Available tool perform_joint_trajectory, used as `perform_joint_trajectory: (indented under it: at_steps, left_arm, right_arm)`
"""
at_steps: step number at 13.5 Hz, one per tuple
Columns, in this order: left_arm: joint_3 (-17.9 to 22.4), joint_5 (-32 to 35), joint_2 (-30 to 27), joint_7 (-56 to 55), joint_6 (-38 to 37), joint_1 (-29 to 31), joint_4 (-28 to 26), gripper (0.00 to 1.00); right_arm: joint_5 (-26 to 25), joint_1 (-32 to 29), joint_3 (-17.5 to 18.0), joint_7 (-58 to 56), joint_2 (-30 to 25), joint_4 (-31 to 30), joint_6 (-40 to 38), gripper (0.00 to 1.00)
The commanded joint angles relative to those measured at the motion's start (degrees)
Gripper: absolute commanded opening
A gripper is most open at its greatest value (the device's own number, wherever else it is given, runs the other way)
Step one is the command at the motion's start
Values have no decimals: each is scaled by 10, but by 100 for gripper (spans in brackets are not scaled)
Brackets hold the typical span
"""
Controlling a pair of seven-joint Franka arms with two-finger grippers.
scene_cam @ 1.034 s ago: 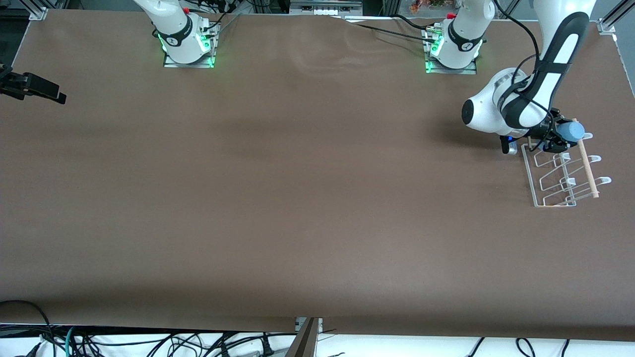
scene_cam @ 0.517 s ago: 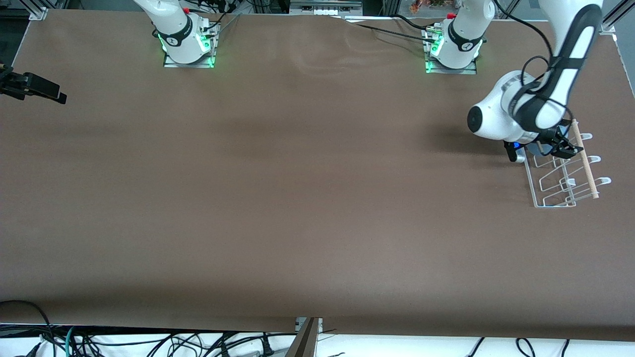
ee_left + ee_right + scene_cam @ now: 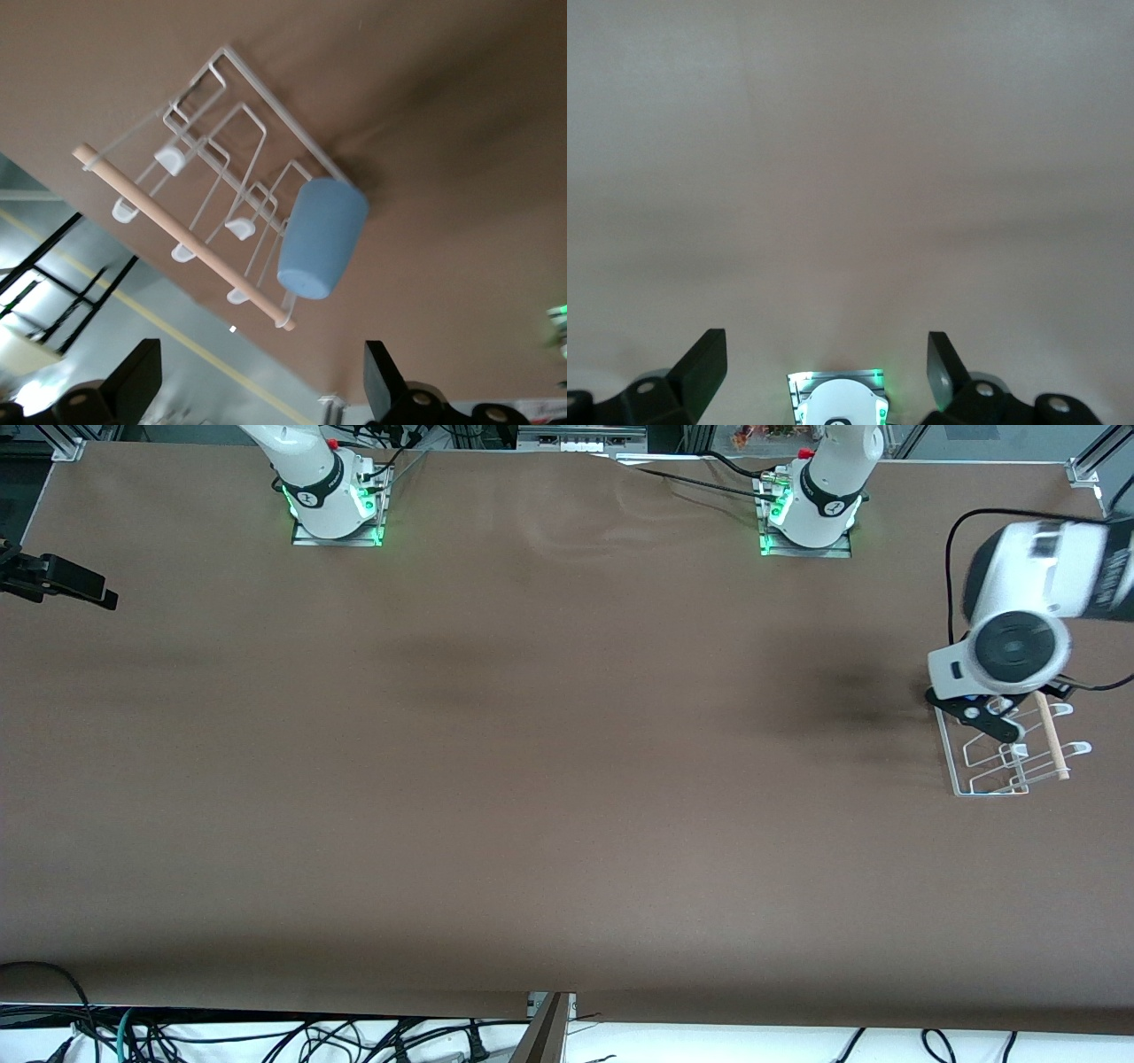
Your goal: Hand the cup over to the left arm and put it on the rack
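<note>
The light-blue cup (image 3: 321,239) rests tilted on a wire loop at one end of the white rack (image 3: 257,88), beside the end of the wooden dowel (image 3: 177,243). My left gripper (image 3: 257,390) is open and empty, up in the air over the rack and clear of the cup. In the front view the left arm's hand (image 3: 1010,646) hangs over the rack (image 3: 961,771) and hides the cup. My right gripper (image 3: 824,372) is open and empty; it waits over the table's edge at the right arm's end (image 3: 58,584).
The rack stands near the table's edge at the left arm's end. The bases of two other arms glow green along the table's top edge. The table is covered in brown cloth (image 3: 532,779).
My left gripper has let go of the cup, opened, and drawn up and away from the rack. The cup stays on the rack. The right arm has not moved.
</note>
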Motion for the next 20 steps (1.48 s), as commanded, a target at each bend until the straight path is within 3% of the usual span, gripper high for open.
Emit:
perform_joint_trajectory:
  at_steps: [1,4,7,9,13,20]
  left_arm:
    - [1,-86,9,0,-29,1,101,100]
    - [5,-176,1,-31,-50,-2,172,100]
    - [55,-325,-22,-214,-60,-9,190,100]
    - [82,-339,-27,-292,-62,-33,195,100]
    - [175,-357,-28,-302,-64,-125,235,100]
    - [174,-374,-12,-303,-78,-132,241,100]
  right_arm:
    - [0,1,-1,8,2,11,-12,100]
    - [0,0,-1,9,2,11,-13,100]
    - [0,2,1,8,0,11,-12,100]
    - [0,2,1,8,0,11,-11,100]
    - [1,2,0,8,-7,12,-10,100]
    - [-1,2,0,7,-3,11,9,100]
